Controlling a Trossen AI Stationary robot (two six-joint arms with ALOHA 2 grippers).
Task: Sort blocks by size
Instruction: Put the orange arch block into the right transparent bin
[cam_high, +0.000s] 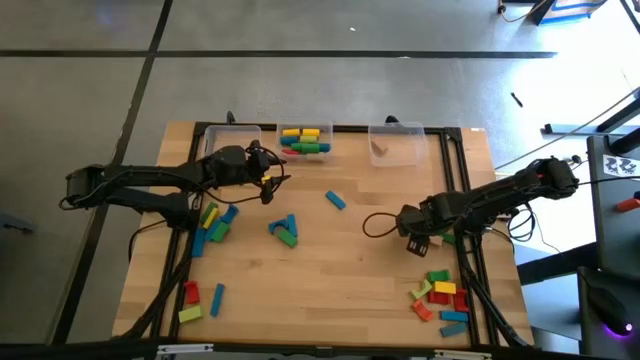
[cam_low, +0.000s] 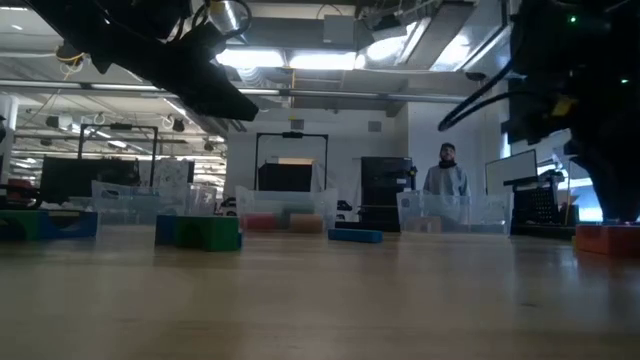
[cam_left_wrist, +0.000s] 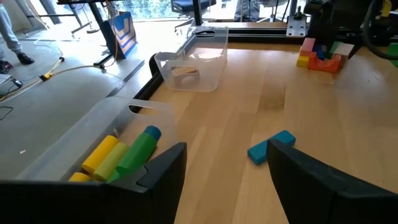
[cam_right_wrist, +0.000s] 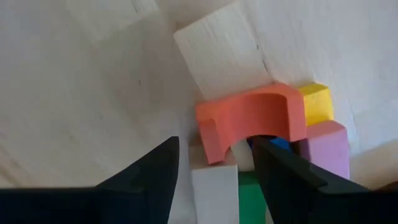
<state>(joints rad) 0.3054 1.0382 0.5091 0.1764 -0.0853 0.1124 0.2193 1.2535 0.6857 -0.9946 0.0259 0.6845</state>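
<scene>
Coloured blocks lie in groups on the wooden table: a pile (cam_high: 440, 295) at the near right, a few (cam_high: 215, 222) at the left, a few (cam_high: 285, 230) in the middle, and a single blue block (cam_high: 335, 200). My right gripper (cam_high: 420, 245) hangs open, pointing down. In its wrist view it (cam_right_wrist: 214, 152) stands over an orange arch block (cam_right_wrist: 249, 118), with yellow (cam_right_wrist: 317, 102), pink (cam_right_wrist: 326, 146) and white (cam_right_wrist: 214, 193) blocks beside it. My left gripper (cam_high: 275, 180) is open and empty, just short of the middle bin (cam_high: 305, 140).
Three clear bins stand along the far edge: the left one (cam_high: 232, 140), the middle one holding yellow, green and blue cylinders (cam_left_wrist: 124, 155), and the right one (cam_high: 393, 143) with a pale piece inside. More blocks (cam_high: 200, 300) lie at the near left. A person (cam_low: 445, 180) stands beyond the table.
</scene>
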